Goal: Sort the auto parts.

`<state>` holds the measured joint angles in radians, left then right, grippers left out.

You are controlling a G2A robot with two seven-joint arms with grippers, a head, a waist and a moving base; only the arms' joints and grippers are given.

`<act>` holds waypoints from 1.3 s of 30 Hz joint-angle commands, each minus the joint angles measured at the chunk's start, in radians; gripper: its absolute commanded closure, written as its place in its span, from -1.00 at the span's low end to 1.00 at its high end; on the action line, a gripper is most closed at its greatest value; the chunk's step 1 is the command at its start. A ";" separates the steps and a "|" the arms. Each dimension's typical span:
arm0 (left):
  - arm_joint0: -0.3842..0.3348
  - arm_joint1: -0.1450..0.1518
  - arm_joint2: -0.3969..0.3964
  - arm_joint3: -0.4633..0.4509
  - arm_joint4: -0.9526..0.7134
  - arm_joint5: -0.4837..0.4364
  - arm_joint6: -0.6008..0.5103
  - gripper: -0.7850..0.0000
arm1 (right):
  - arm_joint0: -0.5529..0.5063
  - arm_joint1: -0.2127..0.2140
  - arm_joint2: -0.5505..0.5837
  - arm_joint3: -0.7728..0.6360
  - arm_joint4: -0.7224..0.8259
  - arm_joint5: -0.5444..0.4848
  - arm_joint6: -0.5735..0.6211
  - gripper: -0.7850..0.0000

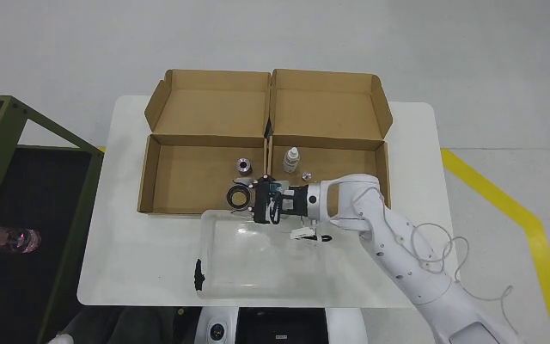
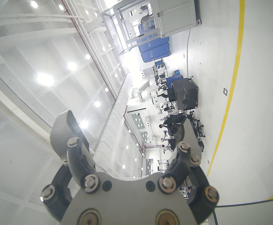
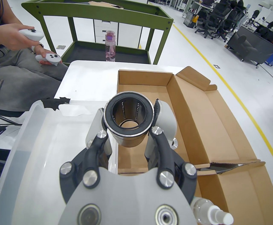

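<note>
My right gripper [image 1: 252, 200] is shut on a black-rimmed cylindrical linear bearing [image 3: 129, 119], held with its open end facing the wrist camera. In the top view the bearing [image 1: 236, 197] hangs over the front part of the left cardboard box [image 1: 185, 176], just past the clear plastic bin [image 1: 249, 258]. A small metal cylinder [image 1: 242, 163] lies in that left box. In the right cardboard box [image 1: 344, 168] there is a white spray bottle [image 1: 292, 157] and a small metal part [image 1: 306, 176]. My left gripper [image 2: 125, 125] is open, holds nothing and points out across the room, tilted slightly upward.
Both boxes have their lids folded back toward the far edge of the white table [image 1: 412, 129]. A black scrap [image 1: 198, 275] sticks to the bin's rim. A green cart [image 3: 96, 12] with a pink bottle [image 3: 110, 45] stands beside the table.
</note>
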<state>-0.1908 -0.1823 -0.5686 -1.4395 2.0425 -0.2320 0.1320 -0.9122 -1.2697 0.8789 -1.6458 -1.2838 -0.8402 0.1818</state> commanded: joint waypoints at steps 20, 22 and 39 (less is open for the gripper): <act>0.000 0.000 0.000 0.000 0.000 0.000 0.000 -1.00 | 0.159 -0.055 -0.111 0.196 0.029 0.060 0.025 1.00; 0.000 0.000 0.000 0.000 0.000 0.000 0.000 -1.00 | 0.171 -0.061 -0.123 0.216 0.033 0.066 0.031 1.00; 0.000 0.000 0.000 0.000 0.000 0.000 0.000 -1.00 | 0.233 -0.108 -0.203 0.346 0.038 0.106 0.102 1.00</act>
<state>-0.1908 -0.1823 -0.5686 -1.4395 2.0425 -0.2320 0.1320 -0.6807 -1.3759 0.6787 -1.3047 -1.2441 -0.7367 0.2813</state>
